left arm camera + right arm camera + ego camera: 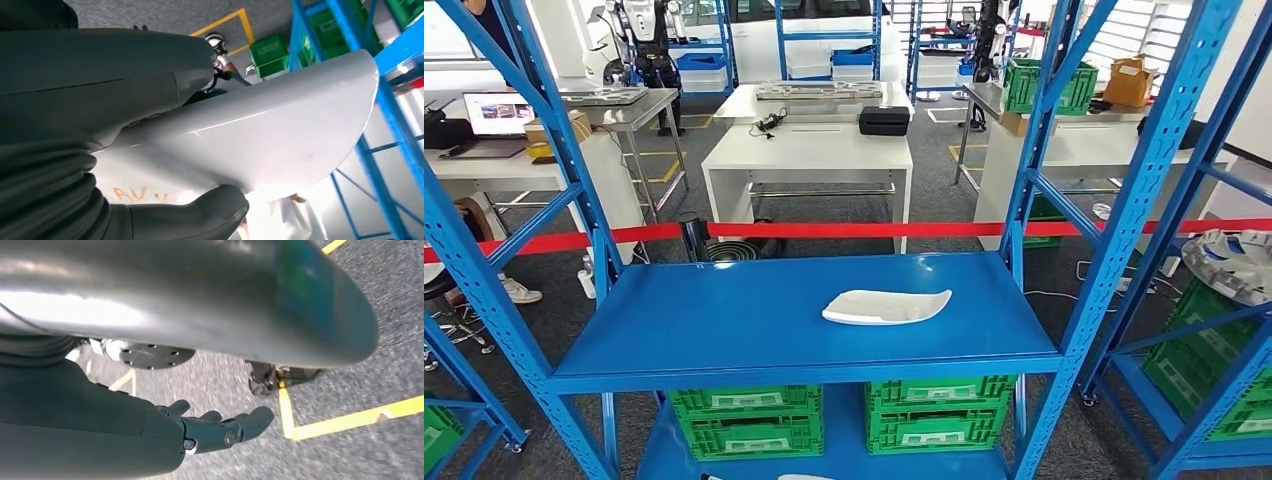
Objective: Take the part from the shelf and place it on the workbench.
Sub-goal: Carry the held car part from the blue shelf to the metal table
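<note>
A white curved part (886,306) lies on the blue shelf board (714,320) in the head view, right of its middle. In the left wrist view my left hand (100,115) grips another white glossy part (285,130), dark fingers over one face and the thick thumb (200,215) under the other. Faint orange marks show on that part near the thumb. In the right wrist view my right hand (150,435) hangs above the grey floor, its fingers (235,427) stretched out and holding nothing.
Blue rack posts (1114,240) frame the shelf on both sides. Green crates (934,410) sit on the level below. Red tape (824,230) runs behind the rack, with white tables (809,150) beyond. A second rack at the right carries a round silver part (1234,262).
</note>
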You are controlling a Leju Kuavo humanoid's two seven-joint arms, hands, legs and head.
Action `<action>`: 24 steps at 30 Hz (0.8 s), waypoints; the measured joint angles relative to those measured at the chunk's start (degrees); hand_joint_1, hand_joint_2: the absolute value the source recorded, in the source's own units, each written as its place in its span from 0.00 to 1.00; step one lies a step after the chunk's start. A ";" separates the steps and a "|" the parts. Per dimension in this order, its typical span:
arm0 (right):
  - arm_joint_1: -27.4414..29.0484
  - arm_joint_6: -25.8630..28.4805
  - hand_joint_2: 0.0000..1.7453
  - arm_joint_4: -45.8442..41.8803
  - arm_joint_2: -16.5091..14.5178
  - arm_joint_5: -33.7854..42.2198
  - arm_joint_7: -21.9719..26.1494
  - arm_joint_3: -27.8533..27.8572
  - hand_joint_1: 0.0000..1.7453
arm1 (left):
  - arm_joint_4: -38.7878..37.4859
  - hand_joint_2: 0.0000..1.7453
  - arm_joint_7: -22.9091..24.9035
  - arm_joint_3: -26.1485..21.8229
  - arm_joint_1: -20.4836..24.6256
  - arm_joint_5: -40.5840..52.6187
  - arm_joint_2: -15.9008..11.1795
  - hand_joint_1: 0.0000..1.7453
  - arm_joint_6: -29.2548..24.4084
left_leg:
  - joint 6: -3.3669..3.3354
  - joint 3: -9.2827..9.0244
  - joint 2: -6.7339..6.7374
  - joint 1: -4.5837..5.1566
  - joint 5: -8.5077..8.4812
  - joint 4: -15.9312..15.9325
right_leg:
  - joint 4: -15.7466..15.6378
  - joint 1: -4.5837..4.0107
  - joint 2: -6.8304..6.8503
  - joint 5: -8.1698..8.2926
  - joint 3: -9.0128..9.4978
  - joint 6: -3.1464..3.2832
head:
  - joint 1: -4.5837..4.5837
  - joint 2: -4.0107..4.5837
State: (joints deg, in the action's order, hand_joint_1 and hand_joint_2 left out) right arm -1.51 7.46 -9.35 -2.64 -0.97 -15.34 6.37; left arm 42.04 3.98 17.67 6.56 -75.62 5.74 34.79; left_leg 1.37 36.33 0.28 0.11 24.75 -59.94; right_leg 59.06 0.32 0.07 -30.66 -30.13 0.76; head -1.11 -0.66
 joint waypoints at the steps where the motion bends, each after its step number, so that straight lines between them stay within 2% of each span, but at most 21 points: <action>1: 0.08 0.21 0.00 0.00 -0.15 0.57 0.00 0.70 0.00 | -0.21 1.00 -0.12 0.32 -0.06 -0.02 0.06 1.00 0.18 | 0.33 0.40 -0.06 -0.03 0.89 -0.56 | -0.20 0.15 0.09 0.60 -0.46 0.48 | -0.10 0.00; 2: 0.14 0.38 0.00 0.00 -0.29 0.99 0.00 1.38 0.00 | -0.42 1.00 -0.20 0.60 -0.12 -0.03 0.07 1.00 0.25 | 0.67 1.06 -0.11 -0.09 2.83 -2.20 | -0.39 0.31 0.20 1.26 -1.06 0.88 | -0.21 0.00; 4: 0.21 0.54 0.00 0.00 -0.44 1.32 0.00 2.43 0.00 | -0.85 1.00 -0.24 1.05 -0.16 -0.13 0.08 1.00 0.27 | 1.20 2.78 -0.15 -0.28 8.28 -8.25 | -0.40 0.33 0.29 2.50 -2.51 1.28 | -0.48 0.00; 5: 0.25 0.55 0.00 0.00 -0.46 1.32 0.00 2.81 0.00 | -1.12 1.00 -0.15 1.22 -0.15 -0.32 0.07 1.00 0.26 | 1.40 3.35 -0.15 -0.34 10.15 -11.52 | -0.35 0.32 0.32 3.14 -3.33 1.28 | -0.54 0.00; 6: 0.27 0.51 0.00 0.00 -0.49 1.22 0.00 3.10 0.00 | -1.47 1.00 0.01 1.36 -0.13 -0.63 0.07 1.00 0.26 | 1.52 3.33 -0.15 -0.37 10.68 -13.65 | -0.28 0.31 0.34 3.78 -4.16 1.21 | -0.58 0.00; 7: 0.27 0.39 0.00 0.00 -0.51 0.96 0.00 3.32 0.00 | -1.91 1.00 0.23 1.46 -0.05 -1.05 0.06 1.00 0.27 | 1.58 2.56 -0.14 -0.39 10.00 -14.22 | -0.19 0.32 0.35 4.40 -5.00 1.13 | -0.63 0.00; 8: 0.27 0.12 0.00 0.00 -0.54 0.45 0.00 3.44 0.00 | -2.44 1.00 0.51 1.55 0.12 -1.51 0.03 1.00 0.36 | 1.54 0.81 -0.14 -0.42 8.44 -12.84 | -0.07 0.32 0.36 5.00 -5.85 1.00 | -0.67 0.00; 9: 0.26 -0.29 0.00 0.00 -0.58 -0.22 0.00 3.48 0.00 | -3.02 1.00 0.75 1.67 0.38 -1.92 -0.02 1.00 0.59 | 1.39 -1.82 -0.15 -0.44 6.94 -9.76 | 0.06 0.33 0.36 5.59 -6.65 0.83 | -0.72 0.00; 10: 0.25 -0.80 0.00 -0.01 -0.62 -1.03 0.00 3.42 0.00 | -3.60 1.00 0.98 1.83 0.75 -2.26 -0.08 1.00 0.92 | 1.16 -4.88 -0.18 -0.37 6.48 -5.61 | 0.18 0.27 0.36 6.16 -7.33 0.58 | -0.77 0.00; 11: 0.22 -1.34 0.00 -0.01 -0.67 -1.87 0.00 3.27 0.00 | -4.16 1.00 1.17 2.05 1.16 -2.59 -0.16 1.00 1.36 | 0.83 -7.46 -0.24 -0.25 6.58 -1.88 | 0.23 0.24 0.37 6.73 -7.79 0.29 | -0.75 0.00; 12: 0.20 -1.81 0.00 -0.01 -0.71 -2.60 0.00 3.01 0.00 | -4.72 1.00 1.30 2.32 1.56 -2.91 -0.24 1.00 1.78 | 0.47 -8.99 -0.31 -0.11 7.11 0.84 | 0.18 0.23 0.39 7.29 -8.01 -0.03 | -0.74 0.00; 13: 0.18 -2.24 0.00 -0.02 -0.77 -3.21 0.01 2.68 0.00 | -5.28 1.00 1.45 2.63 1.95 -3.20 -0.32 1.00 2.09 | 0.07 -9.51 -0.38 0.09 7.58 2.21 | 0.02 0.27 0.41 7.88 -8.09 -0.40 | -0.73 0.00; 15: 0.20 -2.85 0.00 -0.01 -0.91 -4.04 0.02 1.96 0.00 | -6.36 1.00 1.81 3.26 2.61 -3.74 -0.45 1.00 2.35 | -0.91 -8.69 -0.32 0.14 6.71 2.58 | -0.30 0.41 0.36 8.70 -8.21 -1.17 | -0.72 0.01; 16: 0.23 -3.06 0.00 -0.01 -0.98 -4.27 0.02 1.65 0.00 | -6.81 1.00 1.98 3.54 2.95 -3.92 -0.49 1.00 2.36 | -1.50 -8.18 -0.23 0.07 6.05 2.65 | 0.19 0.47 0.28 7.91 -8.56 -1.49 | -0.69 0.01; 17: 0.25 -3.20 0.00 0.00 -1.06 -4.40 0.01 1.37 0.00 | -7.16 1.00 2.09 3.78 3.25 -4.05 -0.50 1.00 2.36 | -2.02 -7.56 -0.13 -0.05 5.31 2.76 | 1.61 0.50 0.19 5.99 -9.13 -1.73 | -0.55 0.01; 18: 0.23 -3.31 0.00 0.00 -1.11 -4.47 0.01 1.14 0.00 | -7.45 1.00 2.11 4.00 3.54 -4.16 -0.49 1.00 2.36 | -2.36 -6.88 -0.05 -0.12 4.57 2.77 | 4.10 0.59 0.12 3.08 -9.86 -1.87 | -0.42 0.01; 20: 0.16 -3.41 0.00 0.00 -1.22 -4.48 0.01 0.83 0.00 | -7.93 1.00 2.11 4.29 3.89 -4.28 -0.52 1.00 2.36 | -2.60 -5.17 -0.03 -0.04 3.16 2.56 | 11.16 0.59 0.09 -2.36 -11.27 -2.11 | -0.12 0.01; 21: 0.14 -3.51 0.00 0.00 -1.23 -4.32 0.01 0.76 0.00 | -8.20 1.00 2.08 4.42 3.95 -4.41 -0.55 1.00 2.36 | -2.56 -4.20 -0.01 0.00 2.47 2.39 | 14.11 0.60 0.09 -3.28 -11.43 -2.21 | -0.05 0.01; 22: 0.14 -3.67 0.00 0.00 -1.24 -4.09 0.01 0.73 0.00 | -8.45 1.00 2.04 4.52 3.96 -4.61 -0.59 1.00 2.32 | -2.49 -3.11 0.01 0.02 1.81 2.15 | 15.64 0.60 0.09 -2.84 -10.87 -2.24 | 0.02 0.00; 23: 0.14 -3.92 0.00 0.00 -1.25 -3.83 0.00 0.73 0.00 | -8.68 1.00 2.00 4.61 3.92 -4.88 -0.65 1.00 2.25 | -2.37 -2.04 0.02 0.03 1.23 1.84 | 15.25 0.60 0.09 -1.45 -9.42 -2.19 | 0.09 0.00; 24: 0.12 -4.21 0.00 -0.01 -1.25 -3.59 0.00 0.73 0.00 | -8.88 1.00 1.98 4.67 3.86 -5.14 -0.73 1.00 2.18 | -2.19 -1.05 0.02 0.02 0.73 1.46 | 12.81 0.60 0.09 -0.03 -6.94 -2.07 | 0.16 0.00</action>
State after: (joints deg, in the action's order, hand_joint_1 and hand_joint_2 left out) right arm -1.38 3.25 -9.36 -3.89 -4.56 -15.34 7.10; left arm 33.16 5.96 22.34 10.42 -80.76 5.01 36.97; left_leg -0.82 35.28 0.31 0.13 25.47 -58.48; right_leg 71.87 0.93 0.17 -30.69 -37.07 -1.31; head -0.95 -0.66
